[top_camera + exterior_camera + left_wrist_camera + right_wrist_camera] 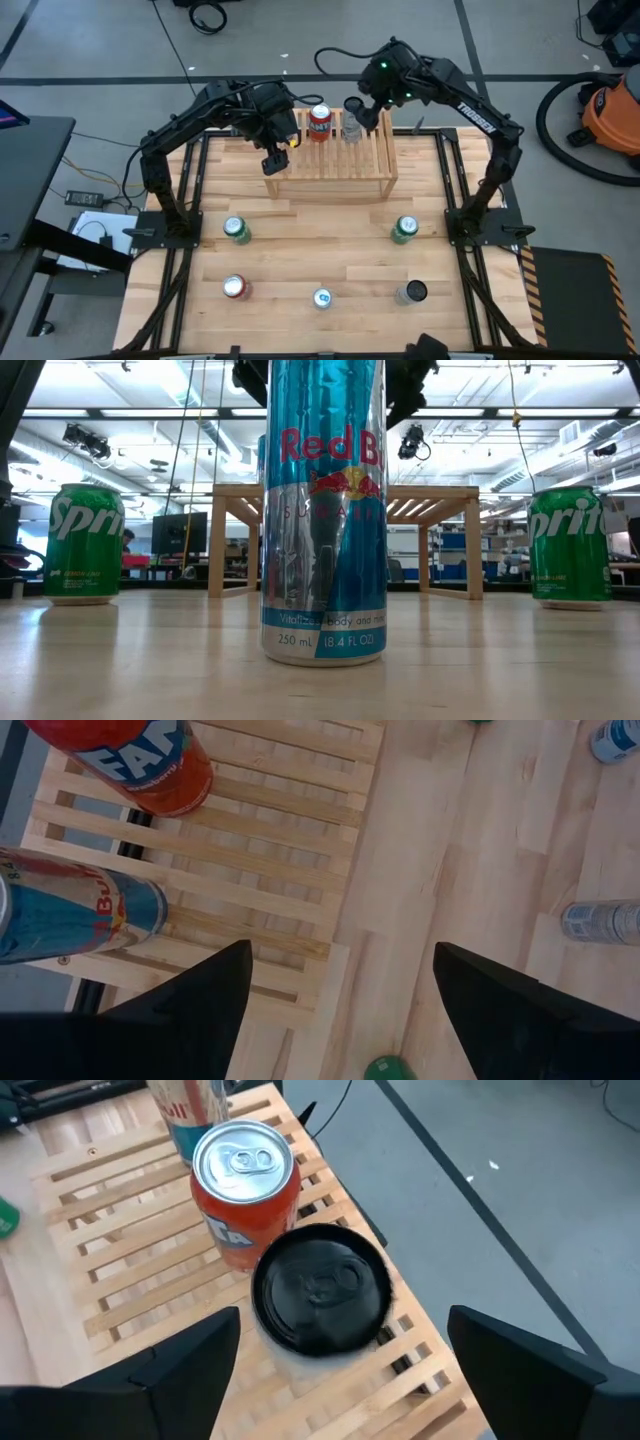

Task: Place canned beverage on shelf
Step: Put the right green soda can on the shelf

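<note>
five cans (322, 298) dot the table's near half while on the shelf (330, 160) at 12 o'clock an orange can (243, 1190) flanks the black-topped can (320, 1292), right gripper (340, 1370) spread wide above, empty, left gripper (340, 1010) likewise parted.

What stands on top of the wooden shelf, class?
On the shelf stand three cans: a red Fanta can, a black-topped can beside it, and a Red Bull can. The left gripper hides that last can from above.

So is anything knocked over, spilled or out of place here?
Nothing stands out. The cans on the shelf stand upright, as do the five on the table; no spill shows. Both grippers, left and right, hang open over the shelf.
</note>
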Available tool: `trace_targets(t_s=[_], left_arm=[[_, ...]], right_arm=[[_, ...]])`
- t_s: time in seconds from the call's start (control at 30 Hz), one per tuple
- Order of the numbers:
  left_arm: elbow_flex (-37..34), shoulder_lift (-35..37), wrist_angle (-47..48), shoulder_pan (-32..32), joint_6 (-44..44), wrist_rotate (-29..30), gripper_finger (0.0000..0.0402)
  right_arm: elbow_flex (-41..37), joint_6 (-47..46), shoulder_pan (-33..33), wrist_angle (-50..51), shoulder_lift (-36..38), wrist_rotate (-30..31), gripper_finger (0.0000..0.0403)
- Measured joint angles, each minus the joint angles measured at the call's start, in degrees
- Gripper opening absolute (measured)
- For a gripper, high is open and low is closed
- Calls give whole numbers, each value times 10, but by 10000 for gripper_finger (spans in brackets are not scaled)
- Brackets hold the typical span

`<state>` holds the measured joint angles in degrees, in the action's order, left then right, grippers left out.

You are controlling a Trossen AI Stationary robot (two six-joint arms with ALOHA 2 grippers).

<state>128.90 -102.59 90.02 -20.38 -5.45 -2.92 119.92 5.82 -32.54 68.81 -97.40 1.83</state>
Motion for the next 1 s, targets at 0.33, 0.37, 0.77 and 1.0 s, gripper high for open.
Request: trace_targets(t_s=[0.33,0.37,0.77,1.0], left_arm=[[0,0,0,8,2,0,314],[0,0,0,10,3,0,314],[0,0,0,59,45,0,314],[0,0,0,85,62,0,314]], right_arm=[[0,-49,2,75,72,0,368],[0,-61,2,87,78,0,368],[-3,-161,30,212,96,26,369],[-4,-180,98,212,103,-2,369]])
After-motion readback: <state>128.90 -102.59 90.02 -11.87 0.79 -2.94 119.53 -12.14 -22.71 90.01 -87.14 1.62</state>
